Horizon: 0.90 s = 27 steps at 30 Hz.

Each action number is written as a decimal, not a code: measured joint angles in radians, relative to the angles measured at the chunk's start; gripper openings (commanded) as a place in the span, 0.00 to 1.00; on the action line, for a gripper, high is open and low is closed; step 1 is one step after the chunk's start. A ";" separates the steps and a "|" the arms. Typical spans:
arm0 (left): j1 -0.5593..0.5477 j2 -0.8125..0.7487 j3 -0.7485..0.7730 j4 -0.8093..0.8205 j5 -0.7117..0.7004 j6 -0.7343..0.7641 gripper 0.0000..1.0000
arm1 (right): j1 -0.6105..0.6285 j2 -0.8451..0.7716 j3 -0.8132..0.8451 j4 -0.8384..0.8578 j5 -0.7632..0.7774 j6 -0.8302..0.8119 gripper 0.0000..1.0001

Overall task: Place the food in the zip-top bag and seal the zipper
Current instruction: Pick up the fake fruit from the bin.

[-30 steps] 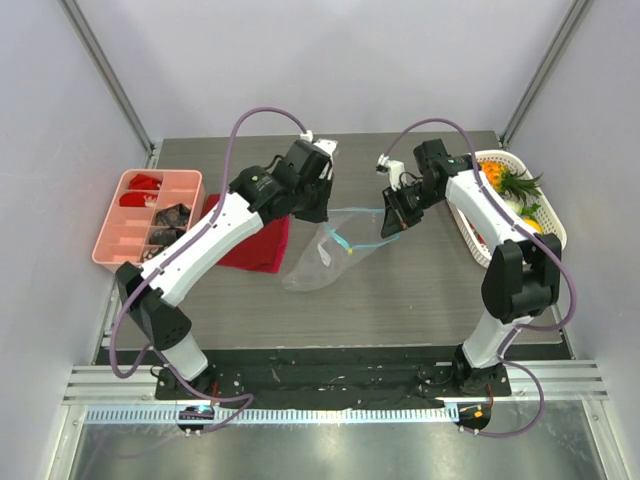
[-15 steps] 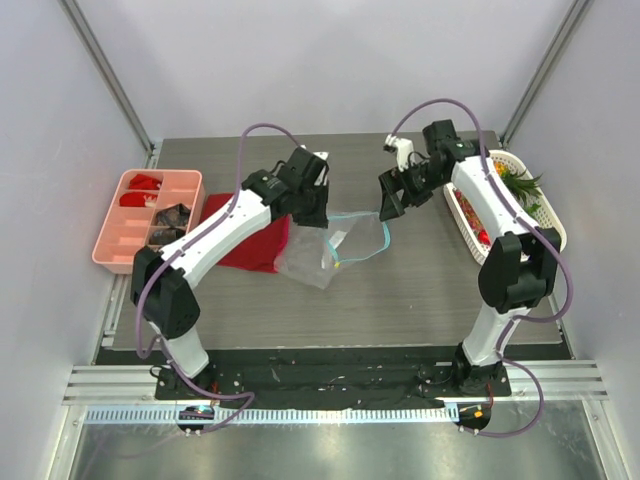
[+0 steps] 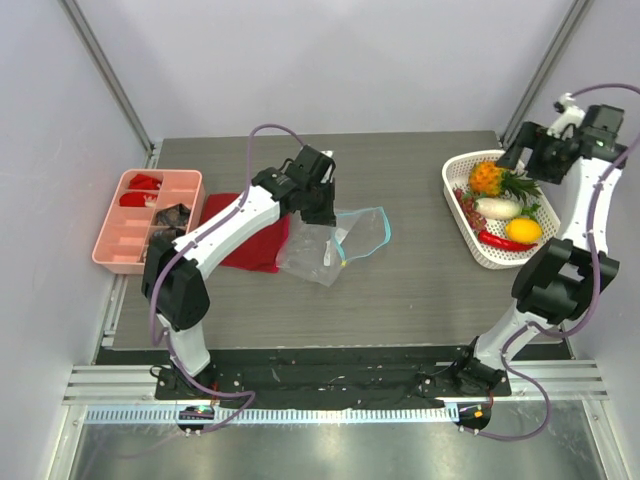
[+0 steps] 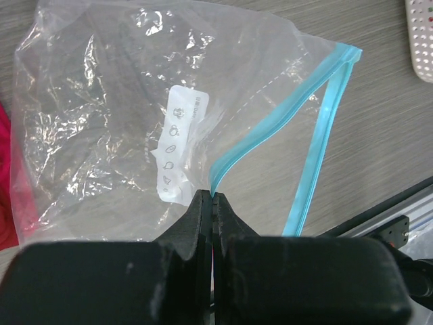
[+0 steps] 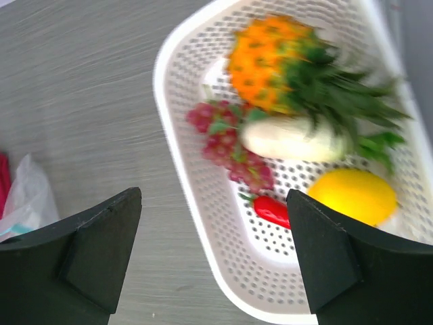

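The clear zip-top bag lies crumpled on the table with its mouth gaping. My left gripper is shut on one side of the teal zipper. The food sits in a white basket at the right: pineapple, white radish, yellow lemon, red chili and small red-green bits. My right gripper hangs open above the basket's back rim, holding nothing.
A folded red cloth lies under the left arm, touching the bag's left side. A pink divided tray stands at the table's left edge. Grey walls and frame posts close in the back and sides.
My right gripper has let go of the bag's mouth, opened wide and swung right and back to above the basket. The bag's mouth has sunk to the table. The left grip is unchanged.
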 measured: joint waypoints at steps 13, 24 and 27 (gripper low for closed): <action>0.000 0.007 0.013 0.015 0.036 0.007 0.00 | -0.071 0.055 0.076 -0.022 0.103 -0.450 1.00; 0.000 0.017 0.012 0.015 0.045 0.010 0.00 | -0.061 0.259 0.175 -0.028 0.116 -0.772 1.00; 0.000 0.018 0.011 0.015 0.045 0.011 0.00 | -0.048 0.295 0.185 -0.009 0.135 -0.811 1.00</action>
